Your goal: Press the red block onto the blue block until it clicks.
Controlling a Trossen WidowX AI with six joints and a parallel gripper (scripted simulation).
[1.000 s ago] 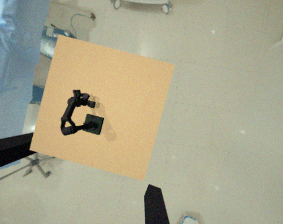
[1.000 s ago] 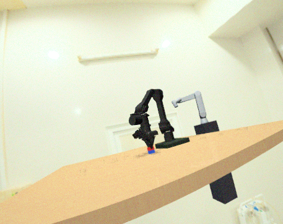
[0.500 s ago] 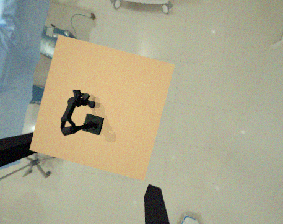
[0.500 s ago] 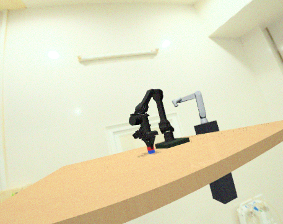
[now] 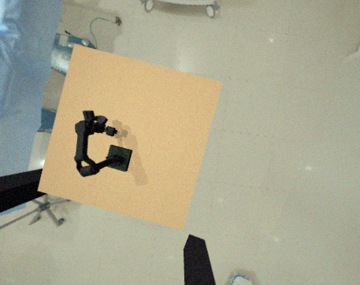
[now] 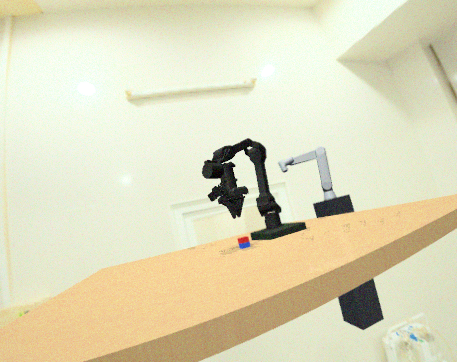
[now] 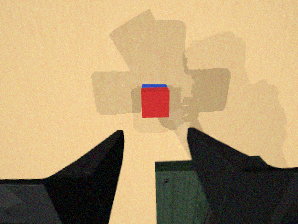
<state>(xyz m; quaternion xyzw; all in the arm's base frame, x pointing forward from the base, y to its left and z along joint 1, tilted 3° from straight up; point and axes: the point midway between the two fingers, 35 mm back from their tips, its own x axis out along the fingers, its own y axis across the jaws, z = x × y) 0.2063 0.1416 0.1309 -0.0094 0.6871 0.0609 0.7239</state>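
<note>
Open air separates the raised pincer [image 6: 236,217] [image 7: 155,134] from the stacked blocks [image 6: 244,243] [image 7: 155,102].
</note>
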